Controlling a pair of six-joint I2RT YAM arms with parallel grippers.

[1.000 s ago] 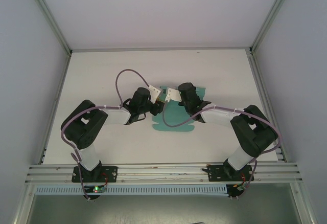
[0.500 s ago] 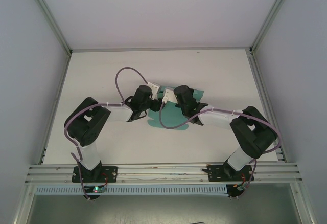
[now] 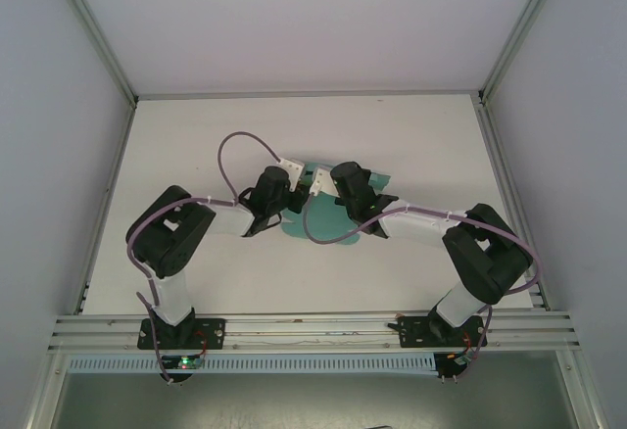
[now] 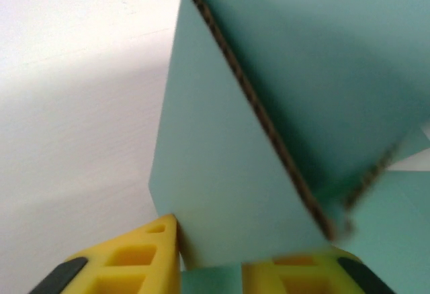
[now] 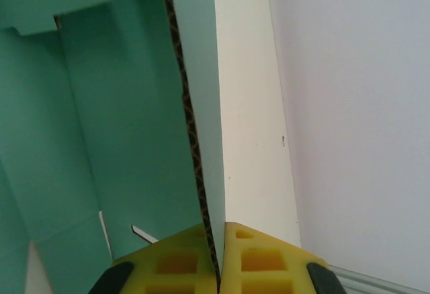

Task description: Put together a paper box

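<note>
The paper box point(image 4: 222, 146) looks light, stiff and crease-prone. The jaws of the right gripper point(image 5: 218, 235) pinch a wall edge. The left gripper point(image 4: 209, 257) straddles a flap, grip uncertain.

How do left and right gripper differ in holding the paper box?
The right gripper presses its fingers together on a paper box flap; the left gripper has them apart, card between. The right gripper's flap runs straight ahead; the left gripper's slants. Both have yellow fingers.
</note>
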